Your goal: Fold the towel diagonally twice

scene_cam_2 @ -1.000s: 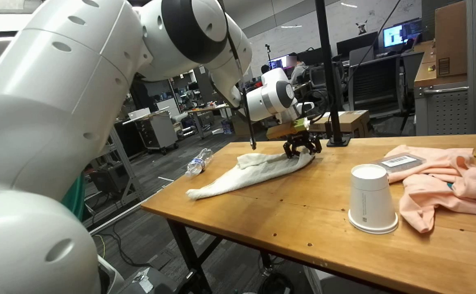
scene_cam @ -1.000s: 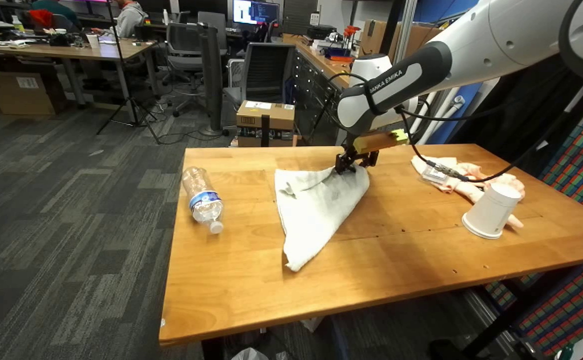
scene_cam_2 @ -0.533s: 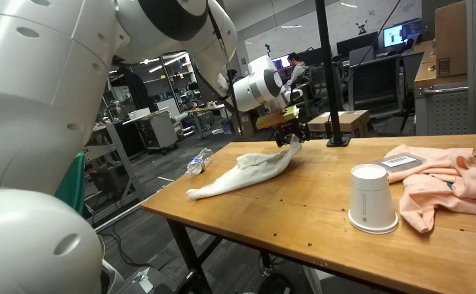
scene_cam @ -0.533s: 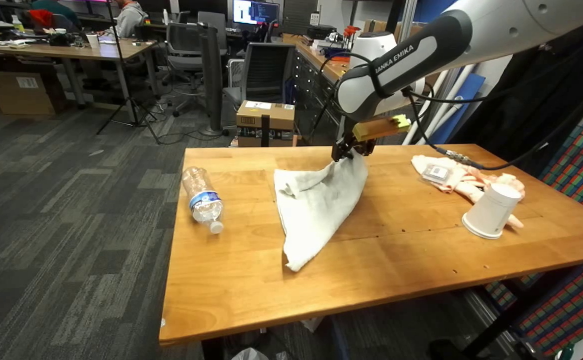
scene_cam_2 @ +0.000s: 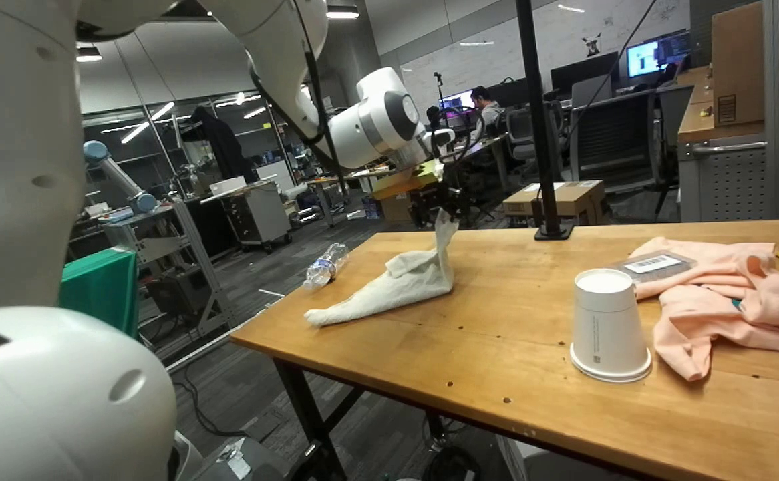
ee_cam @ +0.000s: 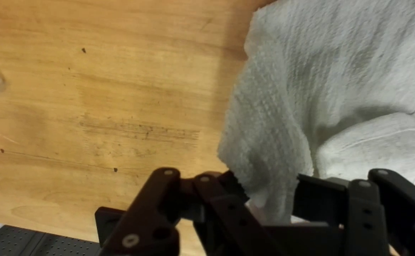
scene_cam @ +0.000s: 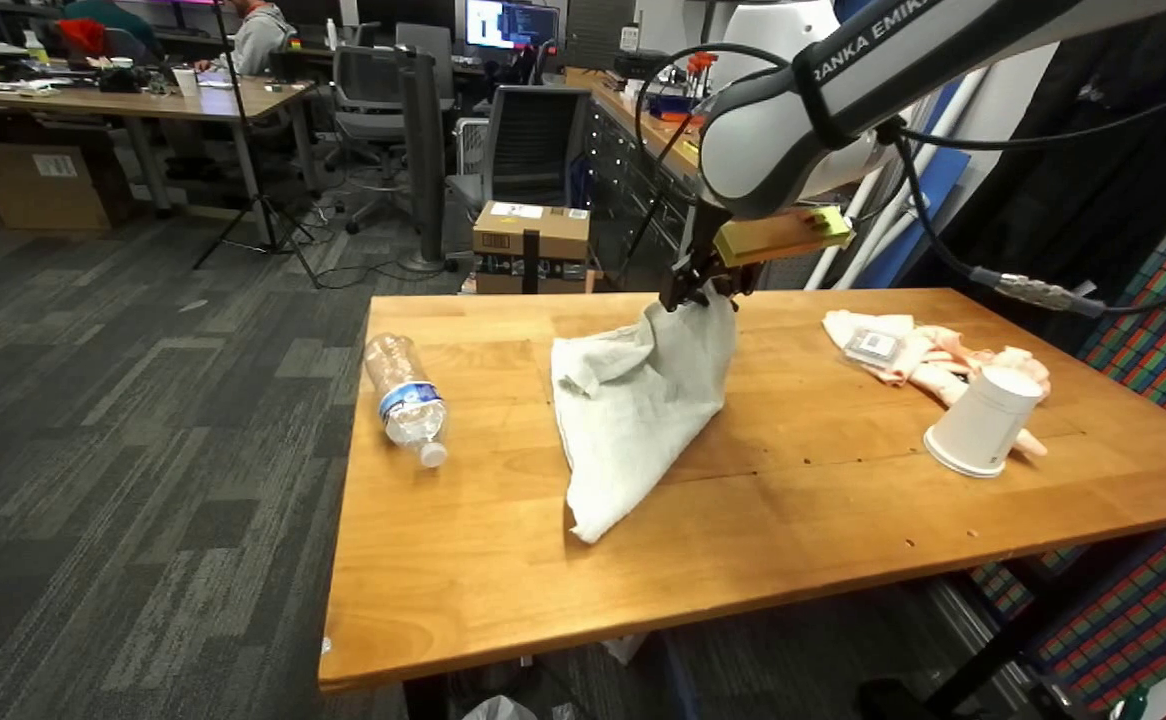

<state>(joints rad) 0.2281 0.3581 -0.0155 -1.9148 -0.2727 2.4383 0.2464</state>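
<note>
The hand (ee_cam: 268, 193) is pinched narrow on one corner (scene_cam_2: 445, 230) of the towel (scene_cam: 633, 430) and holds it up off the counter (scene_cam: 503, 590), so that part hangs in a tight pleat. The rest of the towel lies on the counter, roughly a triangle, with a rumpled flap (scene_cam: 583, 378) standing a little proud of its upper face. To my eye the first diagonal fold is there and this is the start of the second.

Were it mine to do, I'd bring that corner across the towel toward its narrow tip (scene_cam: 591, 515), only high enough that the hanging part doesn't drag the layer under it. The body looks light and might slide along; the rumpled flap could bunch into the crease. Better to set the edges together gently first, then loosen the hold.

Near the towel, to one side, a plastic bottle (scene_cam: 409, 405) lies down, likely no bother to the fold. On the opposite side, well apart from the towel, are an upside-down paper cup (scene_cam_2: 606, 327) and a heap of pink cloth (scene_cam_2: 760, 294).
</note>
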